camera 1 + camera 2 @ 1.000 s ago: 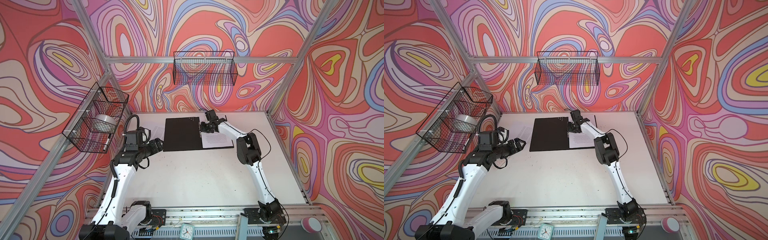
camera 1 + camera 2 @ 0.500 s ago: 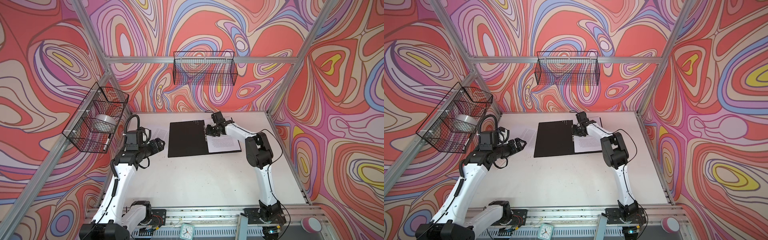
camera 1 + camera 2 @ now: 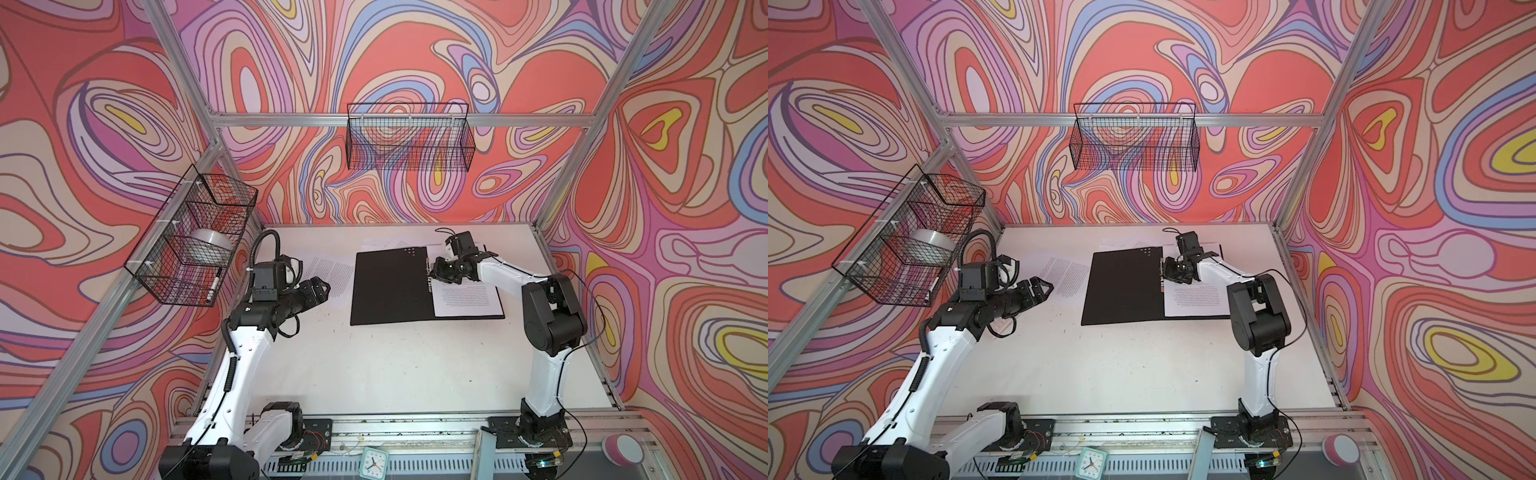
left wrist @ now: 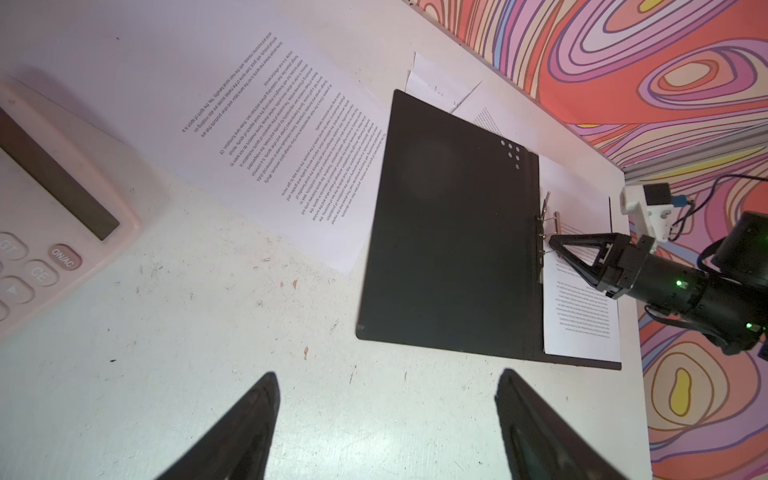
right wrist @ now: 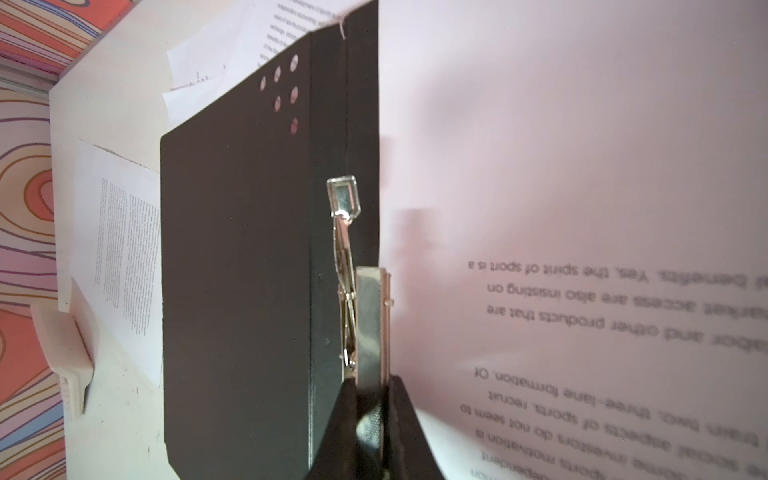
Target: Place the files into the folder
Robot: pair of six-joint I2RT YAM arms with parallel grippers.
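The right tool pinches the metal spine clip of the open folder on the surface, 1 sheet inside. Likely next: the left tool, spread and empty, fetches the loose sheet alongside.

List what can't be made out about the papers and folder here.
- Loose sheets at the folder's far edge: partly under its cover, left wrist view; count unclear.
- Calculator: cut by the left wrist view's edge.
- Filed sheet: print blurred in right wrist view.
- Clip: one end hidden between the right gripper's fingers, right wrist view.
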